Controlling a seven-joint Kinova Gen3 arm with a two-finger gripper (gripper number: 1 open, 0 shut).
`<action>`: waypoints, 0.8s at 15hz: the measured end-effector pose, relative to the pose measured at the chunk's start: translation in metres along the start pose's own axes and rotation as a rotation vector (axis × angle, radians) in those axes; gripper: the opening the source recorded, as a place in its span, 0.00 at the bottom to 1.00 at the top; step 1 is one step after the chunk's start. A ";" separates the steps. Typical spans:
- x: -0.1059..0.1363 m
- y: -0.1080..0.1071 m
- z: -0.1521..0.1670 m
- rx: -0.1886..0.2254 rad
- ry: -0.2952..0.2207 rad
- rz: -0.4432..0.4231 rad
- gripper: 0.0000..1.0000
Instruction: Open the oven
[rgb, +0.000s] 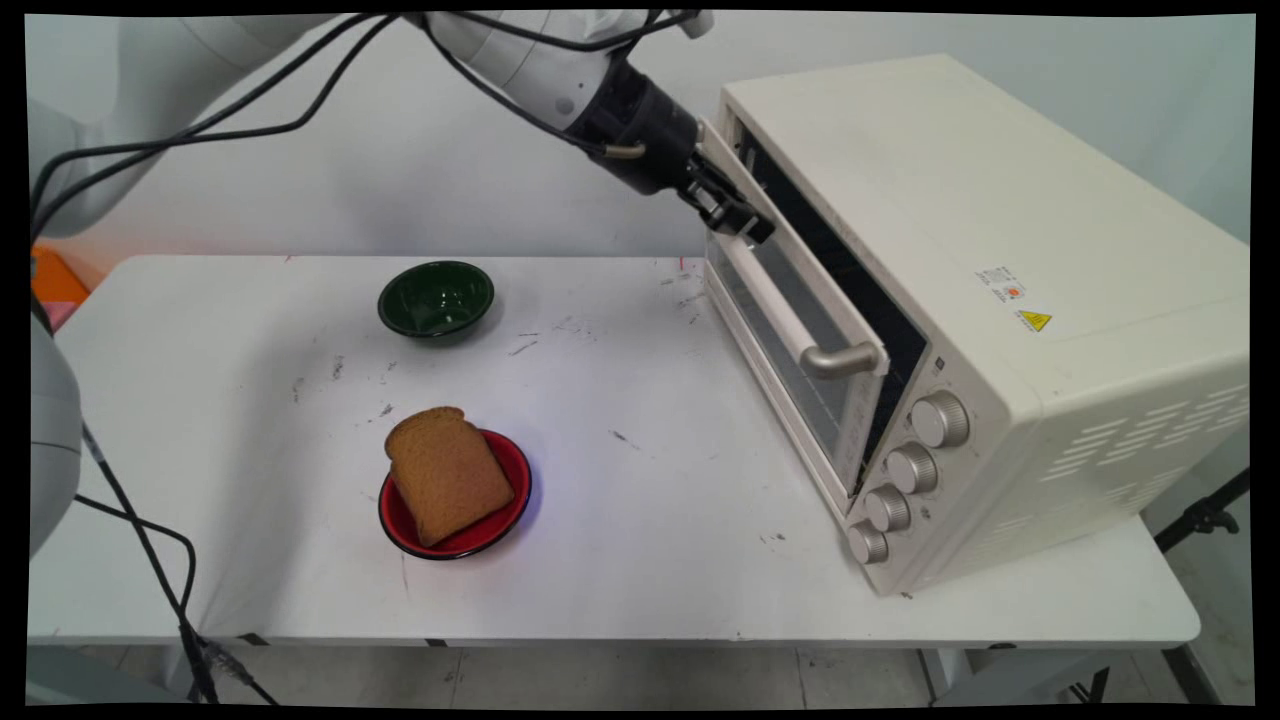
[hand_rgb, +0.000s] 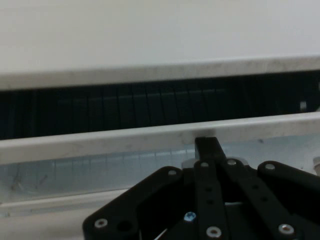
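A cream toaster oven (rgb: 1000, 250) stands on the right of the white table (rgb: 650, 480). Its glass door (rgb: 775, 340) hangs slightly ajar, leaving a dark gap (hand_rgb: 125, 107) along the top. My gripper (rgb: 745, 225) is shut, its fingertips pressed together against the door's upper rim (hand_rgb: 125, 140), above the far end of the bar handle (rgb: 800, 325). In the hand view my gripper (hand_rgb: 206, 146) rests its tip on that rim, with the door glass (hand_rgb: 75, 170) below it. Nothing is held between the fingers.
A slice of brown bread (rgb: 445, 472) lies on a red plate (rgb: 505, 525) at the table's near middle. A dark green bowl (rgb: 436, 297) sits farther back. Several knobs (rgb: 910, 468) line the oven's front right. Black cables hang at the left.
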 end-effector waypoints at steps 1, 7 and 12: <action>-0.005 0.002 -0.002 0.004 -0.004 -0.006 0.00; -0.030 0.014 -0.010 0.019 -0.014 -0.012 0.00; -0.050 0.021 -0.014 0.032 -0.018 -0.006 0.00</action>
